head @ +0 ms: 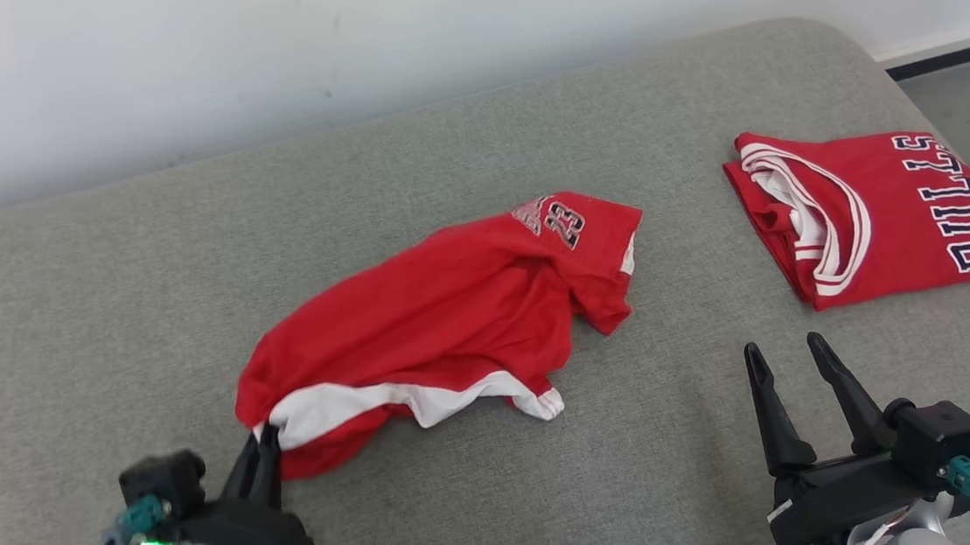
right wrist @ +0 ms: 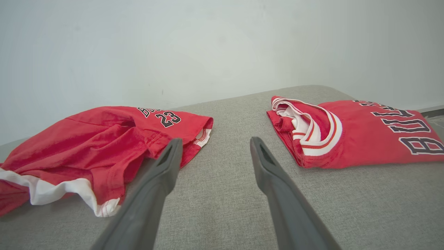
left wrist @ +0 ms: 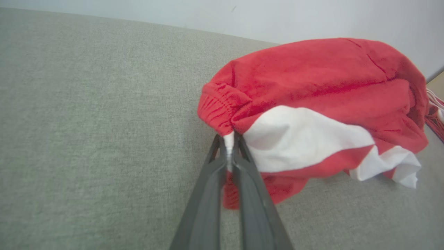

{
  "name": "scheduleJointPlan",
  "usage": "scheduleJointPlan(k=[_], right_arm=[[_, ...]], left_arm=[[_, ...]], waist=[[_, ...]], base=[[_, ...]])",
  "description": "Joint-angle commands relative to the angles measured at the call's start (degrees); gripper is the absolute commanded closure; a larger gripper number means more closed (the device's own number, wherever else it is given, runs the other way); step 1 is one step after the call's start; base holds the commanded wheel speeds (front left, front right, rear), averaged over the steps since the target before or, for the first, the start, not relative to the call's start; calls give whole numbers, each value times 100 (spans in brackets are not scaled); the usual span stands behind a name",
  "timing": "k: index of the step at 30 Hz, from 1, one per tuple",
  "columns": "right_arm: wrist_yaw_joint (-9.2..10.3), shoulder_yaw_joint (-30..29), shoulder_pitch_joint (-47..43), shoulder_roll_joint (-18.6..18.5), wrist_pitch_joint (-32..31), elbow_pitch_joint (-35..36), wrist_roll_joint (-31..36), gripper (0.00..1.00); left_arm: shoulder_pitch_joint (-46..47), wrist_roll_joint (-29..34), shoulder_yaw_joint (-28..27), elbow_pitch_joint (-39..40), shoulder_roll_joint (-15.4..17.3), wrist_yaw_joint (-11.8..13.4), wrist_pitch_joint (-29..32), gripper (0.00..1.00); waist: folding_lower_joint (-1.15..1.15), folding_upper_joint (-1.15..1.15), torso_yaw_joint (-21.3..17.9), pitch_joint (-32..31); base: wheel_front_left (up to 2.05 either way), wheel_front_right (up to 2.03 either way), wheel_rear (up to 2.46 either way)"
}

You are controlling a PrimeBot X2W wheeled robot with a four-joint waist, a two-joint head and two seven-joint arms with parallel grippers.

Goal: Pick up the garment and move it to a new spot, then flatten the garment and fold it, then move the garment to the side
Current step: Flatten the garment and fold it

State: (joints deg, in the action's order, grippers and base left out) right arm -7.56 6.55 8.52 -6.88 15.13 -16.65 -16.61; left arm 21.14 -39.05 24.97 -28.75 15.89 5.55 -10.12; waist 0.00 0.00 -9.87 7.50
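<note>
Lift with left gripper (head: 264, 434), clenched on crumpled red-and-white cloth shorts (head: 444, 311) near front edge of grey upholstered cushion (head: 506, 508); bring released right gripper (head: 786, 347) to opposite hem.

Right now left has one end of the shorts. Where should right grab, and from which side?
I'd take the shorts by the leg hem at the 23 print, coming from the right with the right gripper. The left gripper is shut on the gathered waistband end, so that hem is the opposite, free end; its edge faces the open jaws, with bare cushion before the jersey.
</note>
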Motion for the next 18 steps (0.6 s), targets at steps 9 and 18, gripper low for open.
scheduleJointPlan(k=[9, 18], right_arm=[[14, 49, -93, -98, -1, -30, 23, 0], [14, 19, -154, -129, -1, -28, 11, 0]], left_arm=[[-529, 184, -125, 325, 90, 104, -433, 0], [-1249, 1025, -1276, 1598, -187, 165, -501, 0]], waist=[[0, 0, 148, -148], [0, 0, 205, -271]], base=[[0, 0, 0], [0, 0, 0]])
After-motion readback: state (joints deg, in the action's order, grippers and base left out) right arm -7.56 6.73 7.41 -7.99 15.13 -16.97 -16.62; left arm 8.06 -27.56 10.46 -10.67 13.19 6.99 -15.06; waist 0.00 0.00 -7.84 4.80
